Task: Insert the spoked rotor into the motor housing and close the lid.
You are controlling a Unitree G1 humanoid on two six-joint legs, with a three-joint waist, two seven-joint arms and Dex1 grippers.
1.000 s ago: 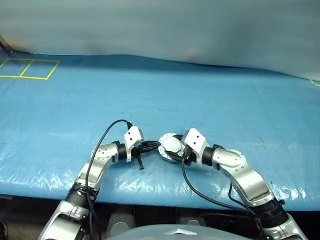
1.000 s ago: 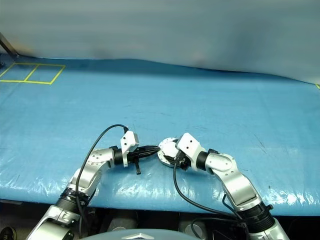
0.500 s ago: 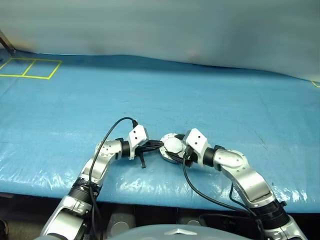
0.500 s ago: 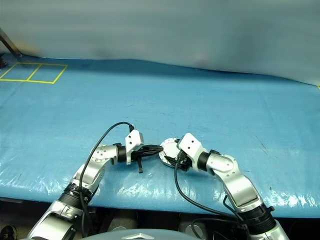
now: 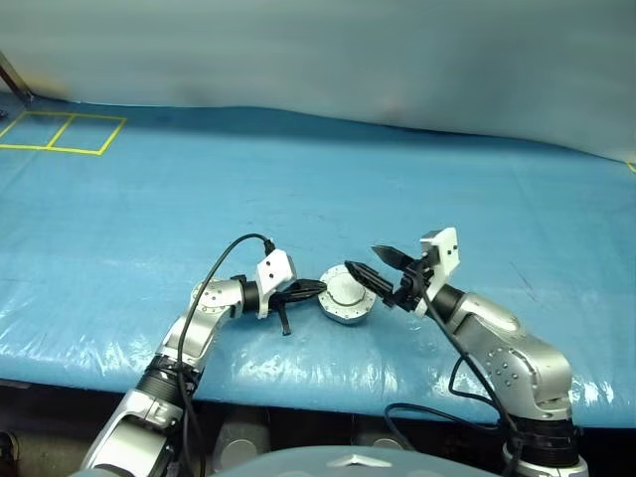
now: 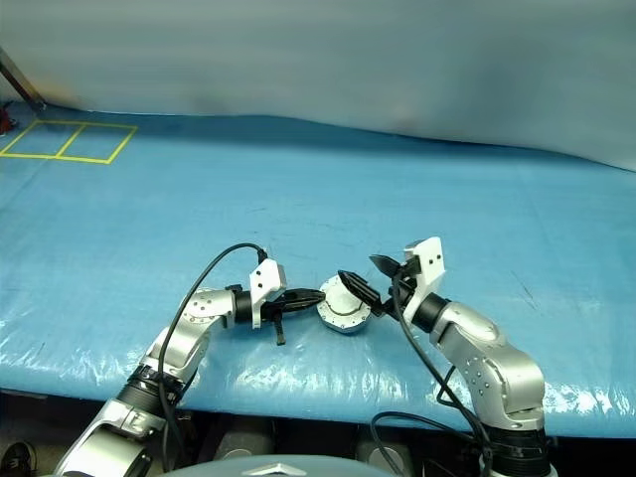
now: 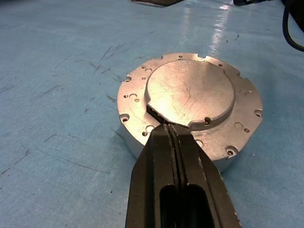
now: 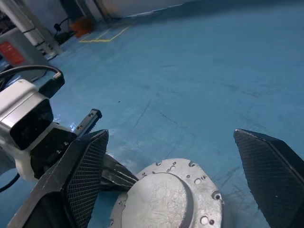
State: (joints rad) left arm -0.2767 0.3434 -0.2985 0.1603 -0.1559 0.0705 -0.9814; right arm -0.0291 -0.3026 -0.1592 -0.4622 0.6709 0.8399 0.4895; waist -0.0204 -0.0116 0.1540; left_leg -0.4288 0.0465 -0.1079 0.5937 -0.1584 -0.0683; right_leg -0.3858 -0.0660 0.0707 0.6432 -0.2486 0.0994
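We have the motor housing [image 5: 345,295] sitting on the blue sheet [image 5: 298,189] near the front edge, between our two arms, with the lid [image 7: 189,92] already lying on top of it; the raised round face and the notched, drilled rim show plainly in the left wrist view. The rotor must be inside by our reckoning, though with the lid on we cannot see it. Our left gripper [image 5: 316,288] has its two black fingers pressed together into one narrow point, and that point rests against the left edge of the lid, right at the step of its raised face. Our right gripper [image 5: 379,268] stands spread wide and empty, just to the right of the housing and a little above it, one finger close over the rim and the other in the air. We judge the step in hand to be seating the lid fully. To do it well, we would keep the left tip steady as a stop so the housing cannot slide left, bring the right gripper down flat and press on the lid's middle rather than its edge, so it does not tip. From these angles we cannot quite tell whether the lid sits flush all round, so we would check the seam before letting go.
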